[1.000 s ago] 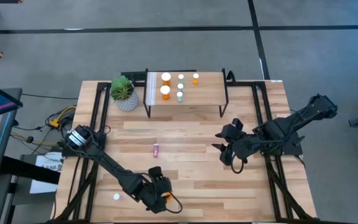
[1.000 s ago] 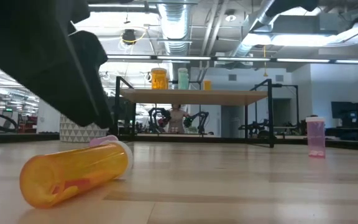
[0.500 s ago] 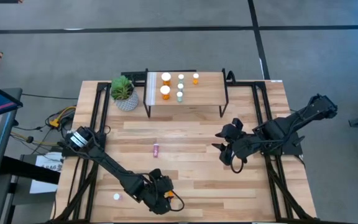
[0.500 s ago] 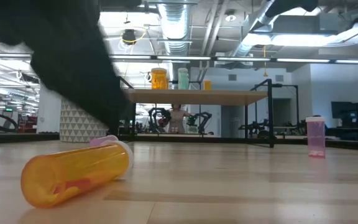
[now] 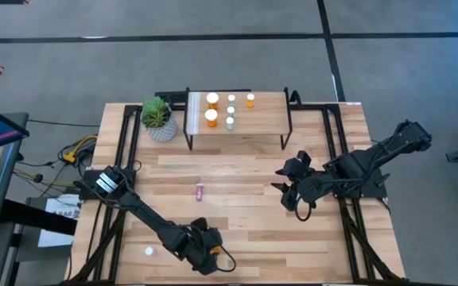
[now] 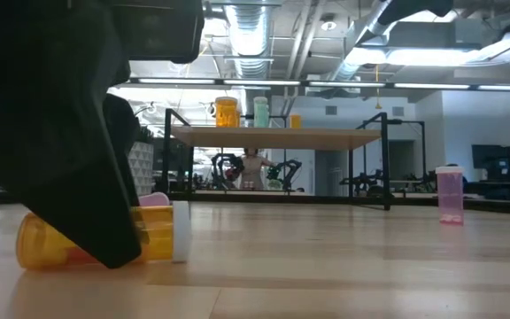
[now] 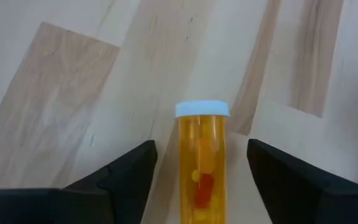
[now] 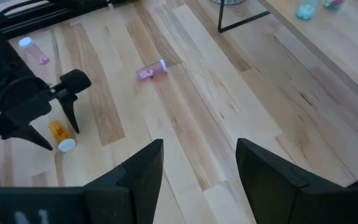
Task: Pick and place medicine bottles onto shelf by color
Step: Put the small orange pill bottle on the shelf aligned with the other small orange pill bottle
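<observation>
Orange bottle (image 7: 202, 163) lies on its side at near left of table, between spread fingers of left gripper (image 7: 201, 180), not pinched | right gripper (image 8: 194, 165) spread, empty, waits at right | shelf (image 5: 265, 119) holds six bottles: three orange, three teal | left on table (image 5: 245, 167): this orange one, three pink seen.

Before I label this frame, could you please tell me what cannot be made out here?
- Low view: the left gripper hides much of the lying orange bottle.
- Left wrist view: the picture's edge cuts off that bottle's base.
- High view: the shelf bottles are too small to read labels.
</observation>
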